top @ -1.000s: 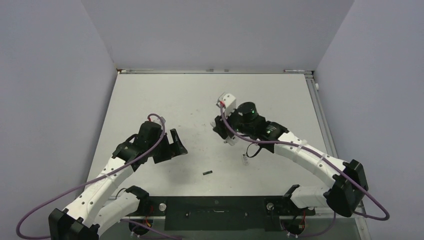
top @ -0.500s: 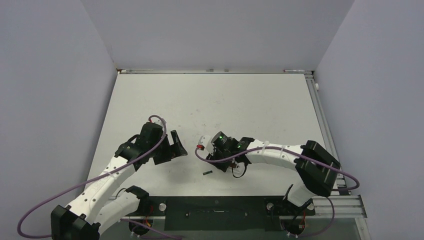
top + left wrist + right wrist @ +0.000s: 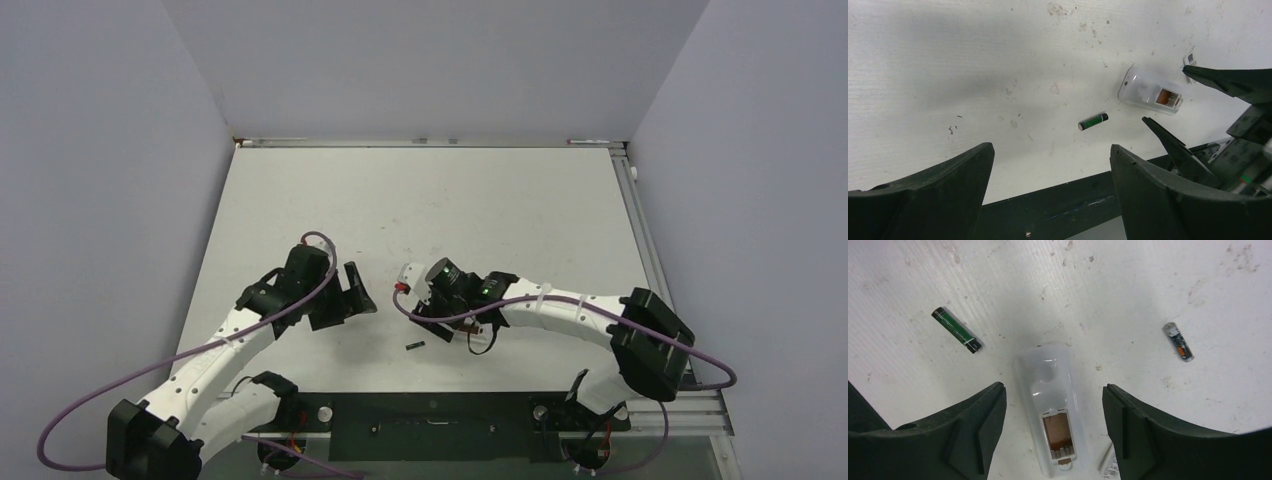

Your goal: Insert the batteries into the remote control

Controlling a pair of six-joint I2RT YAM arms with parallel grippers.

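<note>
Hovering low over the remote control, right jaws spread wide, fingers either side of the body, neither touching it as far as the wrist view shows; nothing gripped. Remote lies flat on the tabletop, slot face up, open brownish compartment at the end nearer the camera. Green-and-black battery lies apart to one side of the rounded end; second battery, with orange markings, lies farther off on the other side. Left jaws also parted and empty, held above the tabletop well to the left, looking across at the green battery and the remote.

Judged step: closing on the remote to steady or lift it; no battery loaded yet.

Risks from here:
- Remote sits slightly skewed between the fingers. Uneven closure would let one finger arrive first and spin or shove the smooth casing instead of clamping it
- A shoved remote could strike the green battery, which is round and would roll away
- Gripping across the compartment end would block the slot for the other arm
- Batteries are thin and lie flush with the surface; a pinch slightly off centre would likely squirt one out sideways
- Polarity markings too small to read here, so a reversed insertion is possible
</note>
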